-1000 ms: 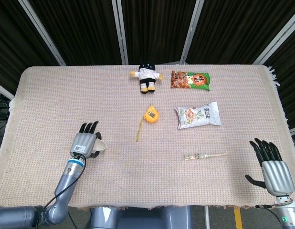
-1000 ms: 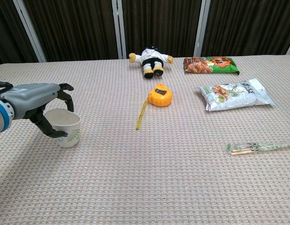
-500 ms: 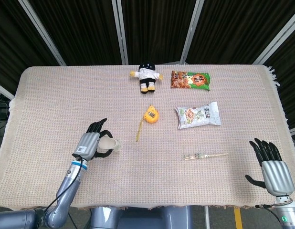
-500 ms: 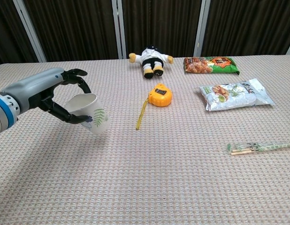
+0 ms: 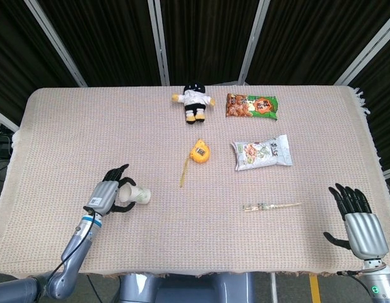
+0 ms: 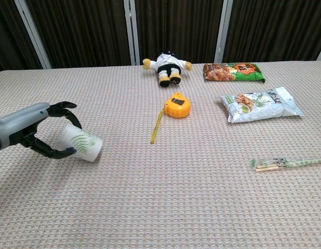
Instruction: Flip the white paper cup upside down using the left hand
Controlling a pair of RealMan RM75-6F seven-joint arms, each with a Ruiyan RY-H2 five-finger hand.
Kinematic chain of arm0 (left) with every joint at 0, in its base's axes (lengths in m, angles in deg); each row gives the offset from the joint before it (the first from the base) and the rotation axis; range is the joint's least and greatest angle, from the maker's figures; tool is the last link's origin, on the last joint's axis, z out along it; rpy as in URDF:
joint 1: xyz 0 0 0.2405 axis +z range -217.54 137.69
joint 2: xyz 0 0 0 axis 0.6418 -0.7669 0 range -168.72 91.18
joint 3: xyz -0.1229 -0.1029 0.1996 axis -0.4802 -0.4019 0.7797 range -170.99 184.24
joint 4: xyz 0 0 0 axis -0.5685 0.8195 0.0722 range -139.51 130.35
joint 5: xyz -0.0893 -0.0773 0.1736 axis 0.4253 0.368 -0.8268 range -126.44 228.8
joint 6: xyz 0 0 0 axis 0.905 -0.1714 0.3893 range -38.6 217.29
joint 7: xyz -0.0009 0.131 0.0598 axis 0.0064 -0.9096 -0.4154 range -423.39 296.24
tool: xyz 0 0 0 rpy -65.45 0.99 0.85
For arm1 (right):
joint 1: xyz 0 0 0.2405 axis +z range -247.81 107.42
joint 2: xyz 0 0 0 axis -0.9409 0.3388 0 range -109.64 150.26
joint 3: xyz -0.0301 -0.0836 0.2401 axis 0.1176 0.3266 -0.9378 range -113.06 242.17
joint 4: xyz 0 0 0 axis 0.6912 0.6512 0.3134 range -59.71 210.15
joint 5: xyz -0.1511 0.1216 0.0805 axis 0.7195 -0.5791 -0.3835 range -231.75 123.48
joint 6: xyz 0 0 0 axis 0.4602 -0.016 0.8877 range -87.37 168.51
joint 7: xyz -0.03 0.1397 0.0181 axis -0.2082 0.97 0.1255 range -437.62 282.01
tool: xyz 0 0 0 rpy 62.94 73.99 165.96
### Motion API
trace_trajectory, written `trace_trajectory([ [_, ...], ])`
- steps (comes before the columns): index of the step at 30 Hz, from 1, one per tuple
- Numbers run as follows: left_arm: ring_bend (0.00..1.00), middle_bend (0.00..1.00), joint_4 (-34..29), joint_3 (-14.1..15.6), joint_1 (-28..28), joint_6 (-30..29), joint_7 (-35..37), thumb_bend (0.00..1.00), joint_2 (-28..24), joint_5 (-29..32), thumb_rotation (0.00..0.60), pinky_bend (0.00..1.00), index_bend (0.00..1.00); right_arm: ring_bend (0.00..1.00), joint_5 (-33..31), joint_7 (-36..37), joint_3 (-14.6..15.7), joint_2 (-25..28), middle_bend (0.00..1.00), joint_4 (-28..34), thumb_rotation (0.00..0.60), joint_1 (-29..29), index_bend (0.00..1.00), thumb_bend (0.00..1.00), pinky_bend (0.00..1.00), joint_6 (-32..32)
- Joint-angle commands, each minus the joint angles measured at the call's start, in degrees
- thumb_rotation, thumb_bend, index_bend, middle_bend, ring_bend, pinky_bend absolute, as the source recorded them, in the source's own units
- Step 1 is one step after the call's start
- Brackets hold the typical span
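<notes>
Mid-flip — the left hand (image 6: 43,132) grasps the paper cup (image 6: 80,143) tipped sideways; next, finish turning it mouth-down onto the bench (image 6: 176,197).

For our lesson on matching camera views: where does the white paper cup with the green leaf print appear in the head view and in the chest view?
Head view: the white paper cup with the green leaf print is at lower left, tipped sideways in the left hand.
Chest view: the cup is at mid left, within the same hand's fingers.
Shared landmark: the orange tape measure, up and to the right of the cup in both views.
</notes>
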Motion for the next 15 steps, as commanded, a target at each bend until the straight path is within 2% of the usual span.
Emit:
trace_trajectory([
  [1,0.0,0.0,-0.5,0.2,0.5,0.3,-0.2,0.19,-1.5,0.5,0.6,0.0,0.15,0.0,0.0,-0.2,0.0,-0.1,0.0,0.0,0.6,0.0,0.0,0.06,0.0,0.0],
  [2,0.0,0.0,-0.9,0.1,0.6,0.3,-0.2,0.18,-2.0,0.5,0.6,0.0,0.08,0.0,0.1,-0.3,0.1,-0.1,0.0,0.0,0.6,0.0,0.0,0.06,0.0,0.0],
  [4,0.0,0.0,-1.7,-0.1,0.6,0.0,-1.3,0.16,-3.0,0.7,0.6,0.0,0.02,0.0,0.2,-0.5,0.1,-0.3,0.0,0.0,0.6,0.0,0.0,0.06,0.0,-0.1],
  [6,0.0,0.0,-2.8,-0.3,0.4,0.2,-3.1,0.16,-3.7,1.6,0.6,0.0,0.0,0.0,0.3,-0.7,0.1,-0.4,0.0,0.0,0.6,0.0,0.0,0.06,0.0,-0.1],
  [11,0.0,0.0,-4.4,-0.6,-0.6,0.5,-8.7,0.15,-4.0,4.5,0.6,0.0,0.06,0.0,0.4,-0.9,0.2,-0.4,0.0,0.2,0.6,0.0,0.0,0.06,0.0,-0.2],
  [15,0.0,0.0,-5.5,-0.5,-2.3,0.0,-18.0,0.15,-3.1,8.1,0.6,0.0,0.11,0.0,0.4,-0.8,0.2,-0.3,0.0,0.2,0.6,-0.1,0.0,0.06,0.0,-0.2],
])
